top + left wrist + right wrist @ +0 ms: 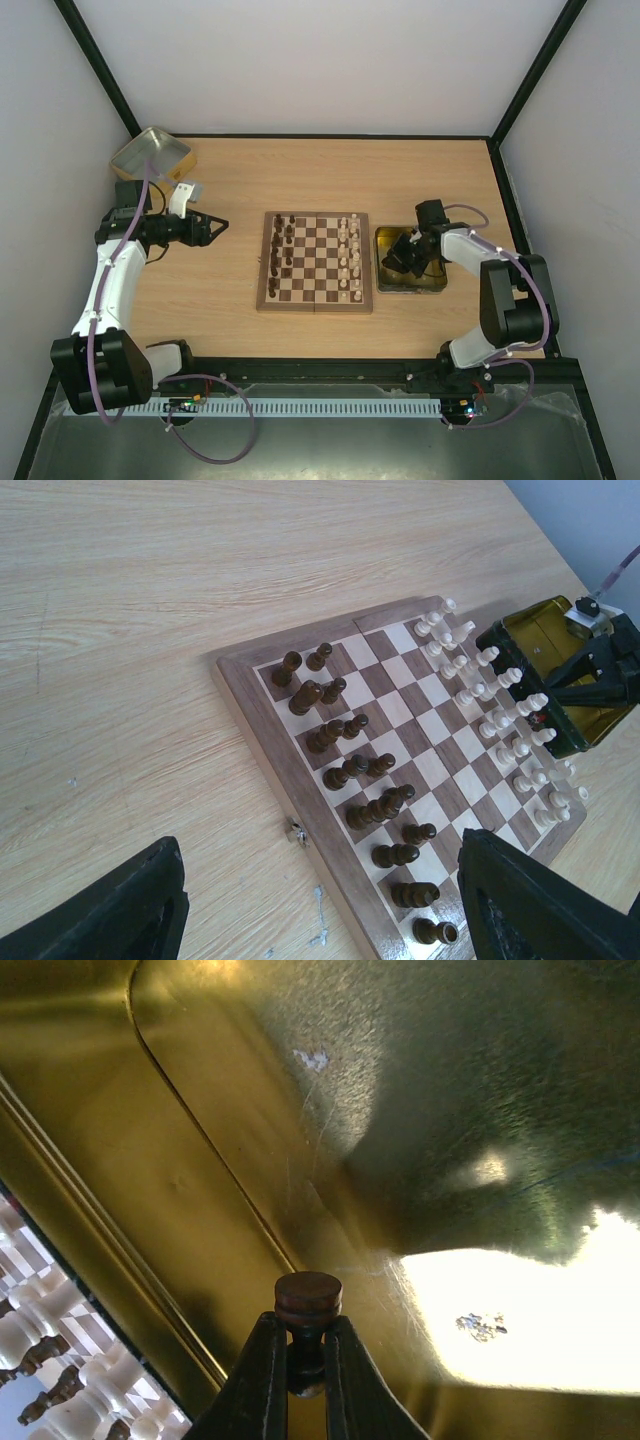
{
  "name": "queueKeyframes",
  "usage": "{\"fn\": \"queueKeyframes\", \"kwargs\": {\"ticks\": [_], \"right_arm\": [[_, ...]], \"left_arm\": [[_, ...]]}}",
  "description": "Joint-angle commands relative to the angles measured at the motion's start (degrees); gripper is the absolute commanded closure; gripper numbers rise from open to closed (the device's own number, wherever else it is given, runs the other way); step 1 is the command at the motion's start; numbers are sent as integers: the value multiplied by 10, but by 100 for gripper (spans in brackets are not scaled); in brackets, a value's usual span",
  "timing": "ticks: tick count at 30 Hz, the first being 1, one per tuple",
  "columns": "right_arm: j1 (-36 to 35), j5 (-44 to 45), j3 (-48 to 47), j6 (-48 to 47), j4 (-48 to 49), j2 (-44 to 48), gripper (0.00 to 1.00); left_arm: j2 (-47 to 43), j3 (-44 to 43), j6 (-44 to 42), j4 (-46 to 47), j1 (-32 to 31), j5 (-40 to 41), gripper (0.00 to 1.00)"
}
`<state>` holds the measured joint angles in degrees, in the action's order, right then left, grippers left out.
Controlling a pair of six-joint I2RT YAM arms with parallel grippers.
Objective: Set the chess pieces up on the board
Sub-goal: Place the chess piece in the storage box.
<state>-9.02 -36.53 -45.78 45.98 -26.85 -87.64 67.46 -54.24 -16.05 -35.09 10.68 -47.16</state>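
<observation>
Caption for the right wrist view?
Right gripper, jaws shut on a dark chess piece over the gold tray, pale pieces beyond its rim.

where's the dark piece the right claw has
In the right wrist view, the dark piece sits pinched in the right claw over the gold tray, right of the board.

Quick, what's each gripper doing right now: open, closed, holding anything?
Left gripper: open, holding nothing.
Right gripper: closed on a dark chess piece, over the gold tray.
</observation>
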Motion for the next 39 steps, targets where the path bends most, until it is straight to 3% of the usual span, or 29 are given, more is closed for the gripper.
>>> {"fn": "queueKeyframes", "kwargs": {"ticks": [1,39], "right_arm": [[1,-10,4,-23,-23,-11,96],[21,-1,-42,-19,-14,-51,89]], "left_arm": [[0,6,0,-1,2,-8,26],[6,6,-1,-1,-1,-5,26]]}}
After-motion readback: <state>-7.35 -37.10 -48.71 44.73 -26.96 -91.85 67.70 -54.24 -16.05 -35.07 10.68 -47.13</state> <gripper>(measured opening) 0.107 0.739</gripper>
